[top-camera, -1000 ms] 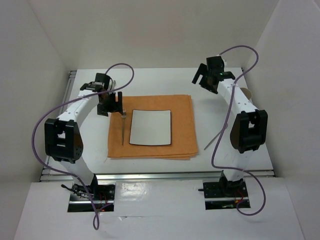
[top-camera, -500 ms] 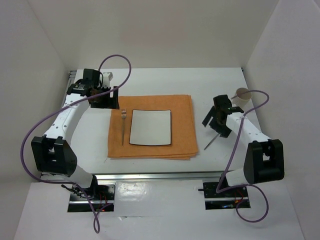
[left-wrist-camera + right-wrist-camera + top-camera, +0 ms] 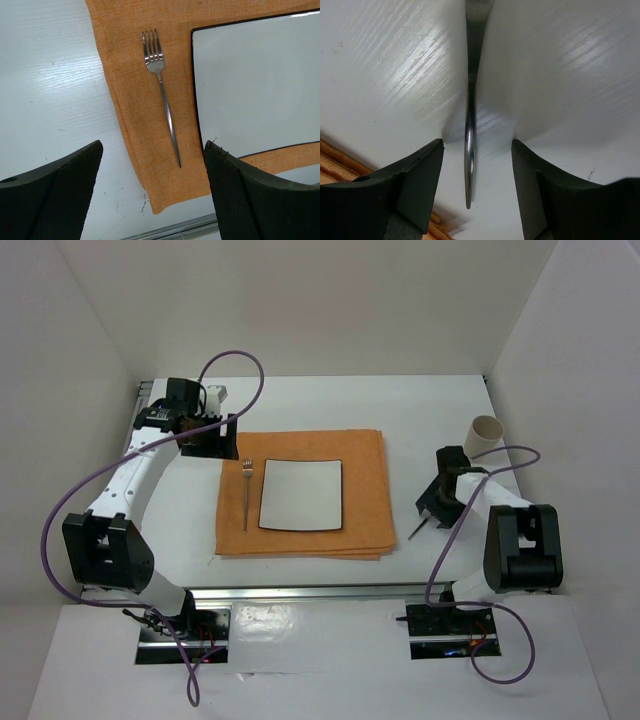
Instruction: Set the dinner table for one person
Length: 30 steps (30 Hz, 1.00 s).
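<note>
Left arm: Your left arm stretches away from its base along the left side. The left end effector (image 3: 212,443) hangs above the worktop (image 3: 400,410), just off the far left corner of the placemat (image 3: 365,490).
Left grip: The fingers (image 3: 60,195) are spread wide, with nothing between them.
Right arm: Your right arm is folded low and close to its base. The right end effector (image 3: 430,508) is down at the worktop, just beside the placemat's right edge.
Right grip: The fingers (image 3: 410,190) stand apart, straddling a slim metal utensil (image 3: 470,125) that lies flat. Bare worktop shows on either side of it.
Count: Two arms, one placemat, one plate (image 3: 300,495), one fork (image 3: 245,495), one cup (image 3: 485,432), one utensil off the mat.
Layout: The fork lies on the placemat just left of the square plate, tines pointing away from you. The cup stands upright on the far right.
Worktop: White, it fills the enclosure floor and carries everything.
Hard to make out: The utensil's head is cut off in the right wrist view and covered from above, so you cannot tell its kind. Only its tip (image 3: 414,532) shows overhead.
</note>
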### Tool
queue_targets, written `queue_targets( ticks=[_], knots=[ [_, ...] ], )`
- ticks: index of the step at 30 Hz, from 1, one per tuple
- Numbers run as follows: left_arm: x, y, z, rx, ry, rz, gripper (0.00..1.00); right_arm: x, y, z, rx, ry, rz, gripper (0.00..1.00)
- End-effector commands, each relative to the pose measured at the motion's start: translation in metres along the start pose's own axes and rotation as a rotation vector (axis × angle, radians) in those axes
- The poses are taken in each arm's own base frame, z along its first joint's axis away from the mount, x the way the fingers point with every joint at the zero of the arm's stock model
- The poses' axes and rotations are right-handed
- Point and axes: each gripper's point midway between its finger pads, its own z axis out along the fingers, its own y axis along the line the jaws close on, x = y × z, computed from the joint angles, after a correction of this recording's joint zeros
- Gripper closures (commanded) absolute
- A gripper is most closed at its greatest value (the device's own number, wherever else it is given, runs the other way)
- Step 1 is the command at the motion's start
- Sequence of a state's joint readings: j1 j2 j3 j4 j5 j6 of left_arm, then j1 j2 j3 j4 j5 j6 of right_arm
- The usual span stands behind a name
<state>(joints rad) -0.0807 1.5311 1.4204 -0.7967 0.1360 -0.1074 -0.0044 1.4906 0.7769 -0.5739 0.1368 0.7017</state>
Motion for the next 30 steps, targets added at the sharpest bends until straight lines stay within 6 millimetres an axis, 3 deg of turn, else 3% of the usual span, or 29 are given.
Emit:
queue_targets(
  ticks=[1, 4, 5, 9, 12, 13, 15, 17, 19, 20, 22, 23, 28, 29, 30],
  knots=[
    [-0.016, 0.000, -0.019, -0.003, -0.067, 0.018, 0.11, 0.012, 0.002, 0.008, -0.045, 0.015, 0.013, 0.37],
    [-0.017, 0.000, -0.019, -0.004, -0.061, 0.017, 0.11, 0.016, -0.003, 0.013, -0.035, 0.013, 0.012, 0.57],
    [-0.017, 0.000, -0.018, -0.004, -0.061, 0.017, 0.11, 0.018, -0.005, 0.015, -0.035, 0.013, 0.012, 0.72],
    [-0.020, -0.001, -0.020, -0.003, -0.070, 0.018, 0.11, 0.017, 0.000, 0.016, -0.069, 0.004, -0.037, 0.99],
    [-0.017, 0.003, -0.019, -0.009, -0.061, 0.009, 0.11, -0.003, -0.002, 0.009, -0.032, -0.065, -0.109, 1.00],
    [-0.017, 0.003, -0.019, -0.009, -0.061, 0.009, 0.11, -0.019, 0.007, 0.000, -0.019, -0.126, -0.158, 1.00],
    [-0.017, 0.006, -0.019, -0.014, -0.062, 0.002, 0.11, -0.030, 0.019, -0.013, -0.012, -0.175, -0.222, 1.00],
    [-0.014, 0.014, -0.018, -0.041, -0.055, -0.009, 0.11, -0.047, 0.049, -0.032, -0.018, -0.274, -0.321, 1.00],
    [-0.018, 0.021, -0.021, -0.066, -0.075, -0.014, 0.11, -0.050, 0.067, -0.039, -0.005, -0.299, -0.390, 1.00],
    [-0.015, 0.023, -0.022, -0.077, -0.073, -0.006, 0.11, -0.067, 0.084, -0.054, -0.012, -0.354, -0.397, 1.00],
    [-0.013, 0.026, -0.025, -0.082, -0.076, -0.013, 0.11, -0.070, 0.095, -0.061, 0.019, -0.374, -0.441, 1.00],
    [-0.013, 0.026, -0.025, -0.082, -0.076, -0.013, 0.11, -0.073, 0.117, -0.081, -0.010, -0.429, -0.486, 1.00],
    [-0.013, 0.030, -0.026, -0.097, -0.084, -0.019, 0.11, -0.031, 0.185, -0.104, -0.249, -0.415, -0.706, 1.00],
    [-0.013, 0.031, -0.026, -0.097, -0.084, -0.010, 0.11, -0.009, 0.191, -0.097, -0.297, -0.349, -0.762, 1.00],
    [-0.013, 0.031, -0.026, -0.097, -0.084, -0.010, 0.11, 0.001, 0.191, -0.090, -0.306, -0.325, -0.780, 1.00]
  ],
)
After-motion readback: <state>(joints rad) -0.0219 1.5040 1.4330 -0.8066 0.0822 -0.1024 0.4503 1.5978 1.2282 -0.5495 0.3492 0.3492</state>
